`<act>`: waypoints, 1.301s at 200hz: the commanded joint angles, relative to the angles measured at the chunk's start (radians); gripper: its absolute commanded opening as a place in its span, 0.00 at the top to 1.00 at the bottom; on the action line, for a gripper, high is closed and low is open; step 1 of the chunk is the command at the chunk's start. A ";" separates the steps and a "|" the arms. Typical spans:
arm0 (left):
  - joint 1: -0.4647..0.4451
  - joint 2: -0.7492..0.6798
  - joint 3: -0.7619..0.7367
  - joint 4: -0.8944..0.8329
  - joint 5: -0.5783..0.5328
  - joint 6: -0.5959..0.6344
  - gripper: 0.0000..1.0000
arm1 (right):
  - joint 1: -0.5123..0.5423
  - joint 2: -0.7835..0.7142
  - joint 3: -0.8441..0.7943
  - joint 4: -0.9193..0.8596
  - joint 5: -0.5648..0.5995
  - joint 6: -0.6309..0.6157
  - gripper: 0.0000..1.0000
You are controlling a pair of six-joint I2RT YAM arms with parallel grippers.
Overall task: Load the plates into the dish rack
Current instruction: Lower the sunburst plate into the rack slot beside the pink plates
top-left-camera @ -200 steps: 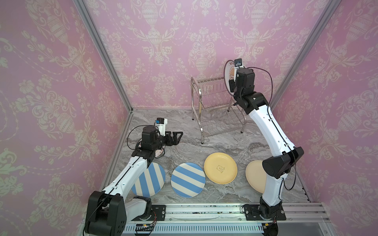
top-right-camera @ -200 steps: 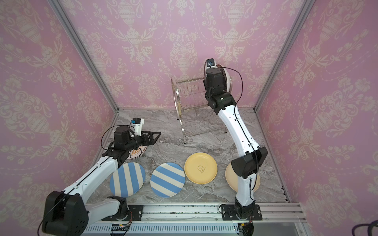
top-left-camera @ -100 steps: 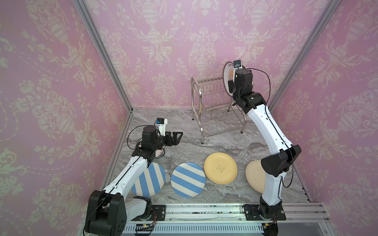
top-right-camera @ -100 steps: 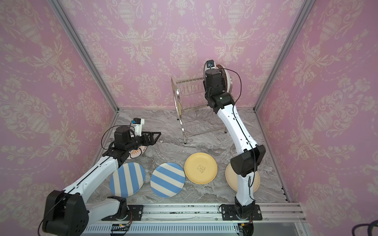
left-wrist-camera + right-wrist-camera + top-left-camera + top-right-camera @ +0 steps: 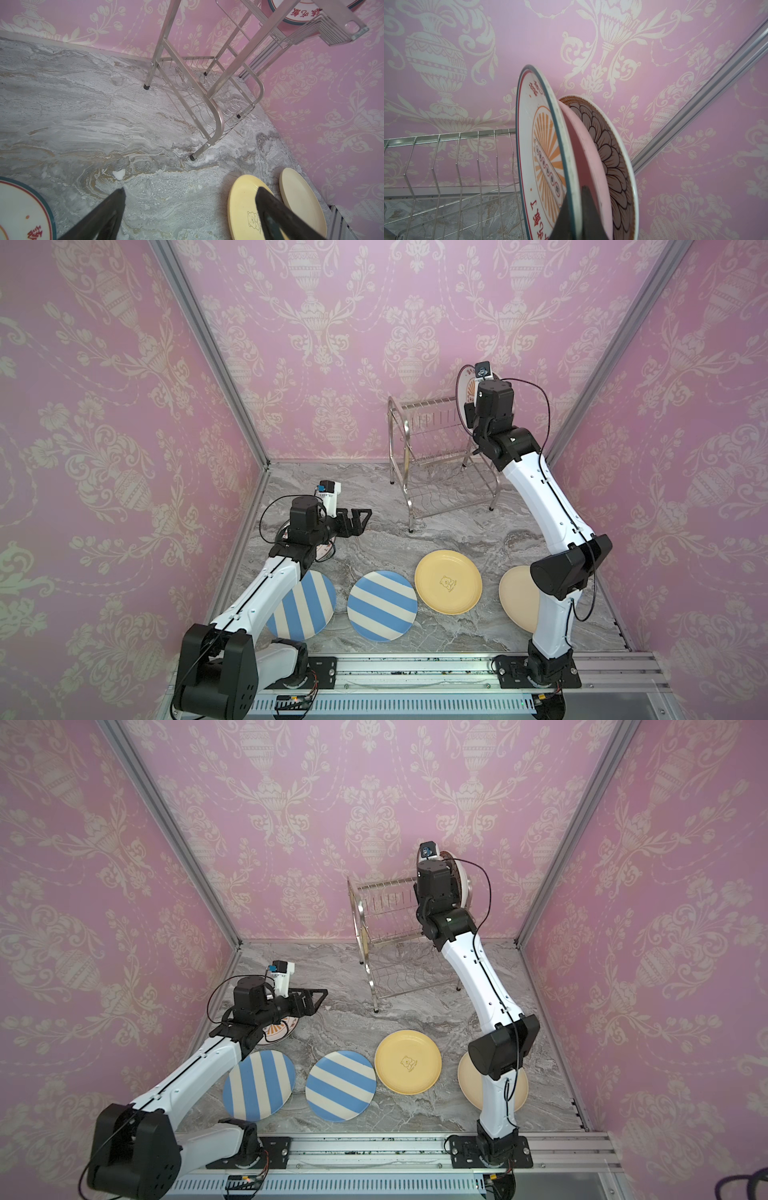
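Your right hand (image 5: 576, 207) is closed on the rim of a white sunburst plate (image 5: 544, 149), one finger on each face. The plate stands on edge at the upper tier of the dish rack (image 5: 394, 435), at the end nearest the right wall. Just beside it a pink plate (image 5: 583, 149) stands upright, and a dark scale-patterned plate (image 5: 610, 149) stands on the far side of that. The three sit close together like files (their lower edges are hidden, so you cannot tell whether the held plate is seated in a slot). The rest of the upper tier's wire slots are bare, as is the lower tier in both top views.

Your left hand (image 5: 357, 518) is open with its jaws wide apart and nothing between them. It hangs low over the grey marble tabletop (image 5: 457, 539), well apart from the rack. A second sunburst plate (image 5: 278, 1029) lies flat beneath that arm's wrist.

Four plates lie flat in a row along the near edge:
- a striped plate (image 5: 305, 605), partly under the left arm
- a second striped plate (image 5: 382, 605)
- a yellow plate (image 5: 449, 580) with a small bear mark
- a beige plate (image 5: 517, 597), partly covered by the right arm's elbow
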 commanded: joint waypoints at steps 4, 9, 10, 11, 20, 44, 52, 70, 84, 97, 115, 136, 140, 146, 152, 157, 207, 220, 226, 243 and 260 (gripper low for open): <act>-0.005 0.006 -0.007 -0.003 -0.014 0.022 0.01 | -0.002 0.003 0.044 0.077 0.029 -0.015 1.00; -0.006 0.007 -0.007 -0.002 -0.013 0.020 0.01 | -0.001 0.005 0.043 0.075 0.029 -0.016 1.00; -0.005 0.007 -0.007 -0.002 -0.014 0.020 0.01 | -0.002 0.006 0.044 0.075 0.030 -0.016 1.00; -0.005 0.006 -0.007 -0.002 -0.014 0.020 0.01 | -0.002 0.005 0.044 0.074 0.029 -0.016 1.00; -0.006 0.009 -0.007 -0.002 -0.012 0.020 0.01 | -0.001 0.008 0.042 0.070 0.032 -0.016 1.00; -0.005 0.012 -0.007 -0.002 -0.009 0.020 0.01 | -0.003 0.014 0.027 0.067 0.038 -0.016 1.00; -0.005 0.010 -0.007 -0.002 -0.009 0.020 0.01 | -0.001 0.014 0.019 0.069 0.041 -0.015 1.00; -0.005 0.006 -0.008 -0.007 -0.011 0.022 0.01 | -0.001 0.014 -0.002 0.084 0.053 -0.018 1.00; -0.005 0.000 -0.008 -0.007 -0.012 0.023 0.01 | -0.002 0.014 -0.011 0.088 0.048 -0.014 1.00; -0.005 -0.002 -0.007 -0.007 -0.014 0.023 0.01 | -0.001 0.016 -0.017 0.087 0.046 -0.010 1.00; -0.005 -0.002 -0.007 -0.007 -0.012 0.024 0.01 | -0.001 0.018 -0.026 0.091 0.050 -0.013 1.00; -0.005 -0.001 -0.007 -0.008 -0.012 0.024 0.01 | 0.000 0.018 -0.040 0.101 0.057 -0.024 1.00; -0.005 0.000 -0.008 -0.007 -0.012 0.023 0.01 | -0.001 0.017 -0.045 0.104 0.057 -0.023 1.00; -0.006 0.000 -0.007 -0.008 -0.012 0.022 0.01 | 0.000 0.017 -0.051 0.108 0.055 -0.023 1.00; -0.006 0.000 -0.007 -0.007 -0.012 0.022 0.01 | -0.001 0.016 -0.056 0.110 0.055 -0.023 1.00; -0.005 0.001 -0.007 -0.006 -0.012 0.023 0.01 | 0.000 0.014 -0.060 0.111 0.055 -0.022 1.00; -0.005 -0.001 -0.007 -0.014 -0.015 0.026 0.01 | 0.000 0.012 -0.072 0.113 0.055 -0.020 0.84; -0.005 -0.004 -0.008 -0.016 -0.017 0.027 0.01 | -0.001 0.011 -0.066 0.107 0.053 -0.017 0.82; -0.006 -0.004 -0.007 -0.015 -0.017 0.027 0.01 | 0.002 0.011 -0.064 0.107 0.052 -0.016 0.81; -0.006 -0.007 -0.008 -0.016 -0.016 0.027 0.01 | 0.002 0.006 -0.060 0.105 0.053 -0.021 0.78; -0.005 -0.013 -0.008 -0.015 -0.016 0.027 0.01 | 0.006 0.000 -0.055 0.101 0.055 -0.026 0.74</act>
